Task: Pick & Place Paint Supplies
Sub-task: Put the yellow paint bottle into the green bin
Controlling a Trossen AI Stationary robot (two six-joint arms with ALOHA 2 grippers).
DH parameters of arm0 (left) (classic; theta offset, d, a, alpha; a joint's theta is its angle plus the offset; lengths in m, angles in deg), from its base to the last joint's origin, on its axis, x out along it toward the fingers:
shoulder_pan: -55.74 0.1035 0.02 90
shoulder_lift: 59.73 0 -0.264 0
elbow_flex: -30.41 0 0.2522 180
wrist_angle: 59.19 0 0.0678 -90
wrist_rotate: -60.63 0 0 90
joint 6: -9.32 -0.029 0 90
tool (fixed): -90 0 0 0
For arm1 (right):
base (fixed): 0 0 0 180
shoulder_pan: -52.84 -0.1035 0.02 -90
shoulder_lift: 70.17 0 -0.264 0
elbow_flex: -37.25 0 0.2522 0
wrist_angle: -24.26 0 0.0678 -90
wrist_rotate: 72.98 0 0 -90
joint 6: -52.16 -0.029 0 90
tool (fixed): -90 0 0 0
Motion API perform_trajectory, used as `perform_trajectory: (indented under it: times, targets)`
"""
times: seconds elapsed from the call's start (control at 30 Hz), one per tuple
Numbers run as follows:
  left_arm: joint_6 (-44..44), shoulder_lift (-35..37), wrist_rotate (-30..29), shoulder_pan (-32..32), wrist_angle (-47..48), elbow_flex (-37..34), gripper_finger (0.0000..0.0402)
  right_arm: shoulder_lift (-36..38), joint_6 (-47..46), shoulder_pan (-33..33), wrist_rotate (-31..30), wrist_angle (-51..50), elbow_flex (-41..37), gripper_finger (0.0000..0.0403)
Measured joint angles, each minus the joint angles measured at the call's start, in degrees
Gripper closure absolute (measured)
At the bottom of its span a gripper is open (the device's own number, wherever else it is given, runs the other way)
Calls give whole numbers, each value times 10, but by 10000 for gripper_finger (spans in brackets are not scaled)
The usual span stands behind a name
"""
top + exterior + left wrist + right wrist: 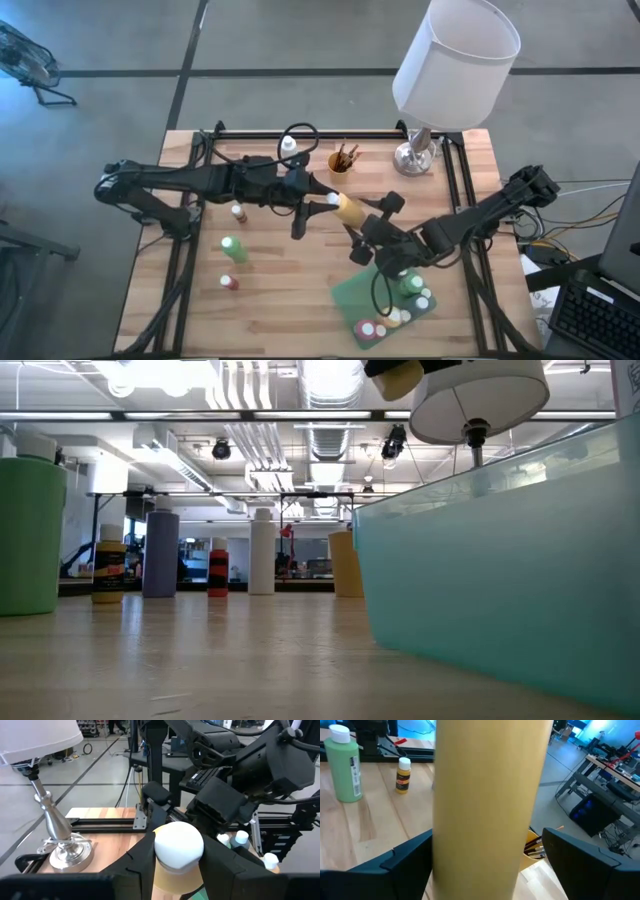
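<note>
Your left gripper [177, 862] is clamped on the white cap of the tan bottle [349, 209], mid-table. Smooth rigid plastic, probably light and slick, so take the body. Your right gripper [487, 855] straddles it wide open. The lamp [420, 150] and green tray [350, 295] crowd you.

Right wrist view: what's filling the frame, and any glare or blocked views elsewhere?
Right wrist view: the tan bottle sits close between the open right gripper fingers, soft-edged, hiding the middle of the table. Low view: the teal bin wall blocks the right half; ceiling lights blow out. Left wrist view: the bottle's white cap is bright, sharp.
</note>
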Motion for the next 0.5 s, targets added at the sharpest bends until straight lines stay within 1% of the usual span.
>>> perform_trajectory:
  times: [0.13, 0.5]
  targets:
    - [0, 0, 1, 0, -1, 0, 274, 0, 0, 5, -3, 0, 0, 55]
    - [-7, 0, 4, 0, -3, 6, 274, -2, 0, 6, 13, 1, -1, 116]
